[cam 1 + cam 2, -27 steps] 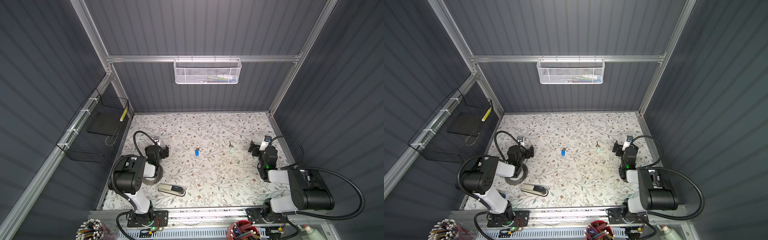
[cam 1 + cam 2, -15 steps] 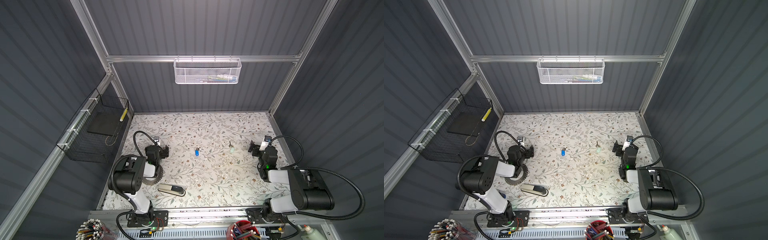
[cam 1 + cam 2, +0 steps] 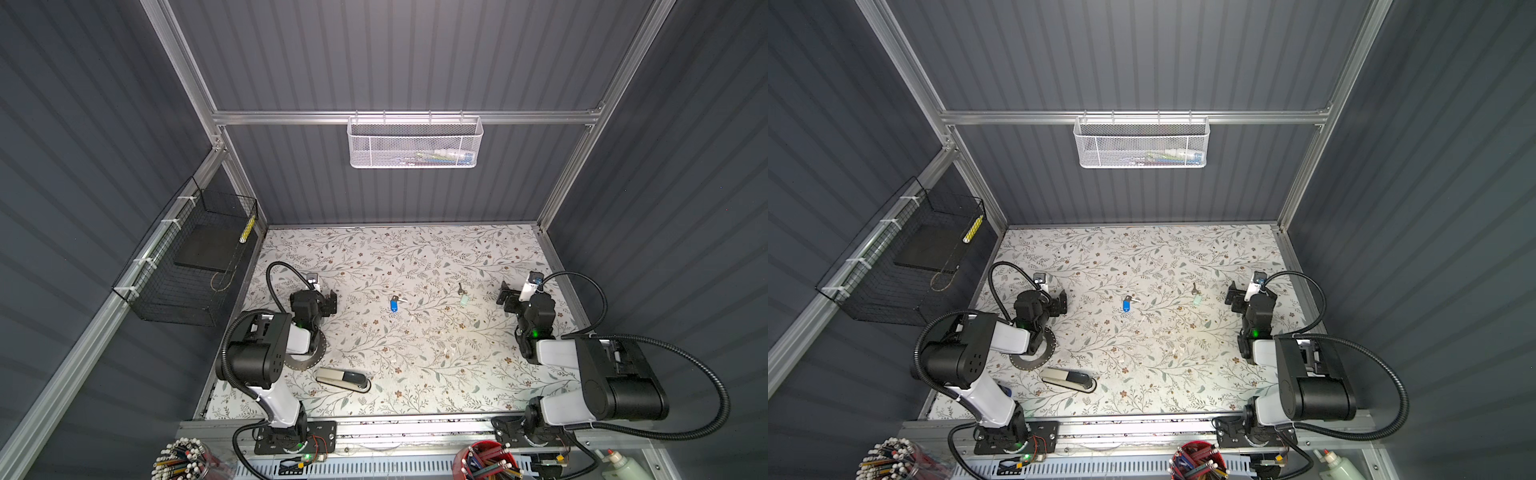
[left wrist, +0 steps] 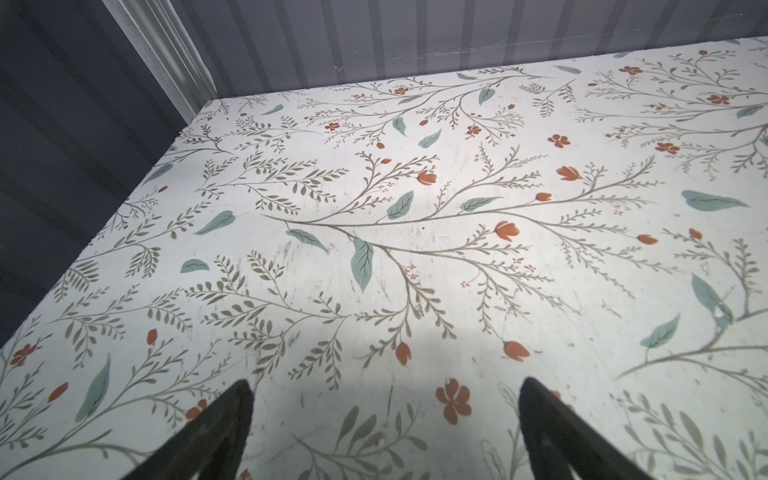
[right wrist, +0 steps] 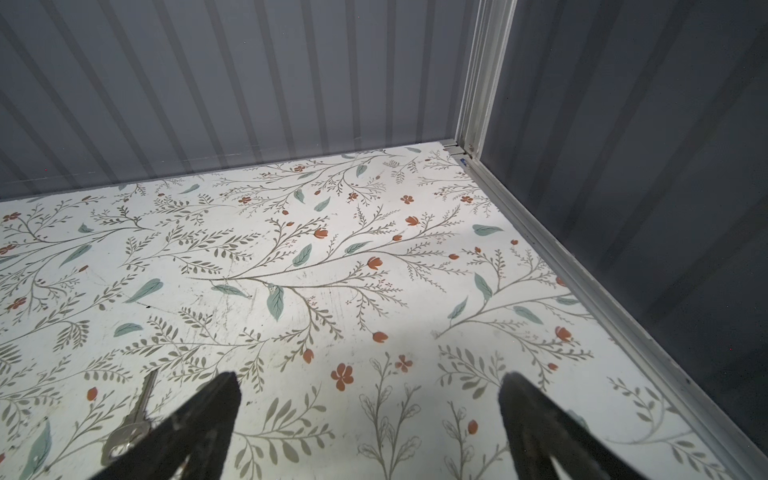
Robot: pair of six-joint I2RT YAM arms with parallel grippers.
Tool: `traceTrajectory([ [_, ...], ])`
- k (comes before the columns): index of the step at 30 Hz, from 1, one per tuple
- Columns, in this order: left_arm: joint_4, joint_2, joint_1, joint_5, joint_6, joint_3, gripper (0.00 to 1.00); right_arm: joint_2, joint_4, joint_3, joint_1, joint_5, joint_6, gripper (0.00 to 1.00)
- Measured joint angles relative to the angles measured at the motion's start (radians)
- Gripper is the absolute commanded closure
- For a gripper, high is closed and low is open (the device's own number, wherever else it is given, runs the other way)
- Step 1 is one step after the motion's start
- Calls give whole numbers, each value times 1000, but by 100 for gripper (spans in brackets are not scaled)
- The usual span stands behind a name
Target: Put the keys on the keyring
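Keyring (image 3: 1042,360): thin grey perforated band, flat, partly under left arm. Blue-tagged key (image 3: 394,304) lies mid-surface; mint-tagged key (image 3: 462,296) well apart from it, near right gripper (image 5: 370,382). Left gripper (image 4: 384,386) and right gripper both spread wide, holding nothing. Surface (image 3: 415,357) pale floral print; walls (image 3: 395,62) dark ribbed panels, aluminium corner posts.

1. My left arm (image 3: 257,353) sits folded low, elbow drawn back, wrist pointing forward.
2. My left hand (image 3: 329,304) is spread wide, its fingers (image 4: 216,432) gripping nothing.
3. My right arm (image 3: 615,382) is folded the same way.
4. My right hand (image 3: 506,297) gapes wide, empty too.
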Motion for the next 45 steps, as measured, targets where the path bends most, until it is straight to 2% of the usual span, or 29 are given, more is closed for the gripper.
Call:
traceTrajectory([
  [16,-21,0,11,18,-11,8,0,0,31,-8,23,12,-10,1],
  [21,-55,-35,11,-17,-26,9,0,-108,-28,-32,31,27,-15,5],
  [26,-278,-152,11,-28,-42,104,0,-285,-184,25,56,20,-28,10],
  [30,-420,-240,11,0,-68,188,0,-345,-351,117,105,-16,-34,10],
  [35,-632,-309,-19,49,-111,298,0,-346,-574,247,224,-80,-80,11],
  [41,-870,-314,-82,138,-173,418,4,-284,-848,429,390,-128,-124,14],
  [45,-1041,-304,-106,148,-219,482,3,-253,-976,502,481,-130,-117,13],
])
